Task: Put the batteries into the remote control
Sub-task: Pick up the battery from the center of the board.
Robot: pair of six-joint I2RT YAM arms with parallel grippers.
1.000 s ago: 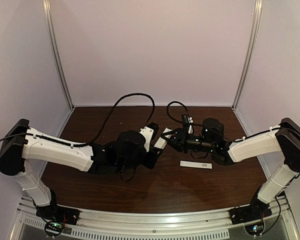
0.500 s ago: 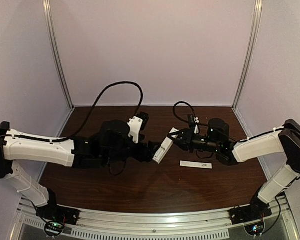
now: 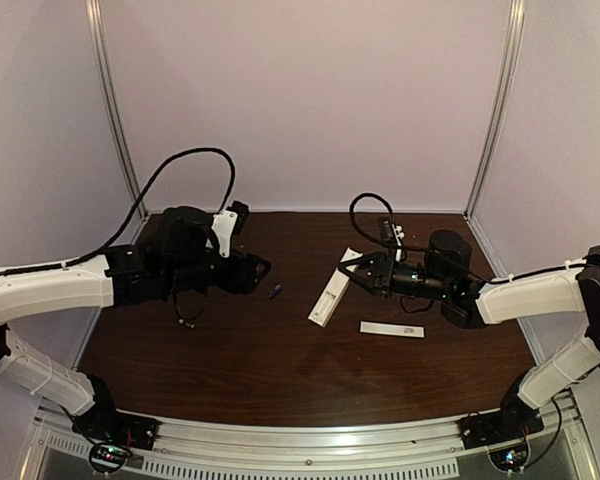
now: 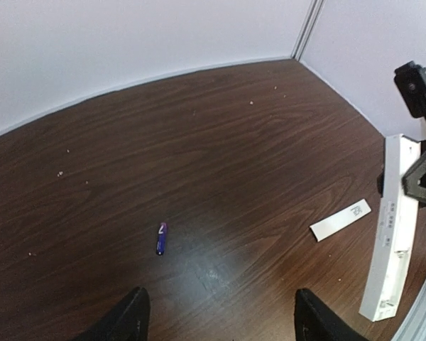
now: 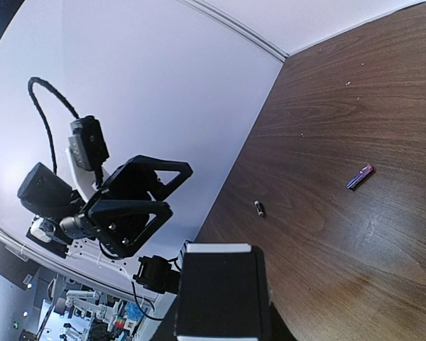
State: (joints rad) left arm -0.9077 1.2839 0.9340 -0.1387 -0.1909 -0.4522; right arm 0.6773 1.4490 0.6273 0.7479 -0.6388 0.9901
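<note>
**A:** Three pale lilac walls (image 3: 300, 100) met at aluminium uprights (image 3: 115, 120). The table (image 3: 280, 380) was dark wood-grain and looked smooth, so I reckoned round things would roll.

**B:** Arms?

**A:** The right gripper (image 3: 360, 272) was clamped on the far end of the remote control (image 3: 328, 295). The bar slanted down toward the table, contact unclear. The left gripper (image 3: 256, 268) hung spread wide and empty, well to the left.

**B:** Handling?

**A:** I judged the remote stiff, light, slick plastic, best held across its long sides, clear of the battery bay. A flat white strip (image 3: 392, 328) lay near it. The batteries were smallest: the purple battery (image 3: 275, 291) lay on the table between the grippers, the dark battery (image 5: 260, 208) apart from it. Probably hard and slippery, so pinch mid-barrel.
</note>
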